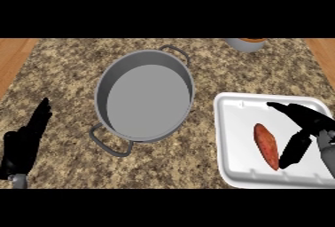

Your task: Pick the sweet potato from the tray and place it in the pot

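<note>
Sweet potato (266,146) lies on tray (242,116), right of pot (147,102); right hand (306,116) open just beside it, presumably spread for grasping; left hand (26,142) rests open, near-left.

Left hand (23,142) rests with fingers straight up; right hand (313,119) splayed, thumb well apart below its extended fingers

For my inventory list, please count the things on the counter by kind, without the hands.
Pot: 1
Tray: 1
Sweet potato: 1
Container, cut off at the top edge: 1
Total: 4
</note>
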